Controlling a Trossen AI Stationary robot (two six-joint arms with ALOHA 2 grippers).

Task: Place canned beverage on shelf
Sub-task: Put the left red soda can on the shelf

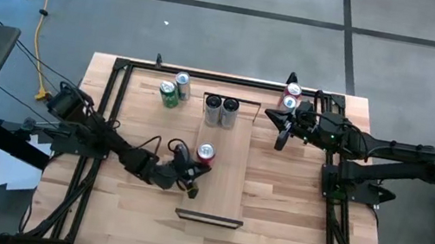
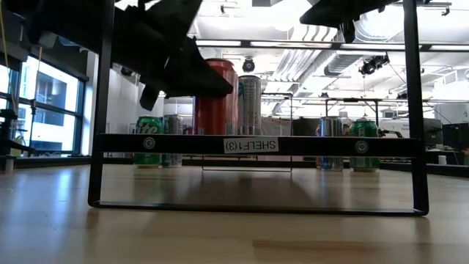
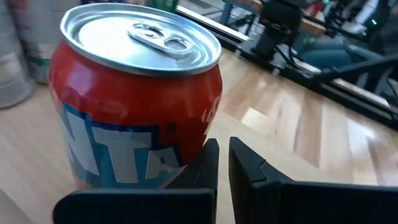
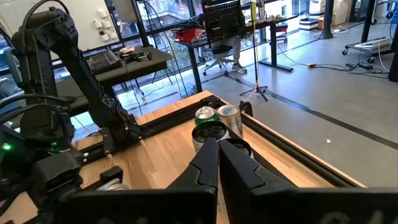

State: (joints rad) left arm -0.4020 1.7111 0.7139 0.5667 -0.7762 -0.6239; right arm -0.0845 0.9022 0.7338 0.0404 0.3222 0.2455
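left gripper: left gripper [image 1: 191, 173] fingers pressed together, holding nothing; fingertips [image 3: 211, 163] sit just beside the red can, at its side wall; whether they touch it cannot be told
left arm: dark arm reaches in from the table's left edge, low over the board near the can
red can: red aluminium beverage can with silver lid and white-blue lettering [image 3: 134, 118], upright on the shelf, near its left long edge, about midway along [image 1: 204, 154]; in the low view it stands above the labelled bar, left gripper in front of it [image 2: 217, 103]
shelf: long narrow pale wood board with thin dark metal end frames [image 1: 227, 172], lying down the middle of the tabletop; near end frame carries a white label [image 2: 250, 145]
other cans on shelf: two silver-grey tall cans with dark tops [image 1: 220, 111], side by side at the shelf's far end, well apart from the red can
right gripper: right gripper [image 1: 281, 139] fingers closed, empty, raised over the table just right of the shelf's far end; pointed toward the grey cans [image 4: 214, 163]
right arm: dark arm comes from the right edge
off-shelf cans: green can and silver can [image 1: 174, 89] on the butcher-block wooden tabletop [image 1: 292, 204] left of the shelf; red-topped can and silver can [image 1: 292, 96] at the far right corner
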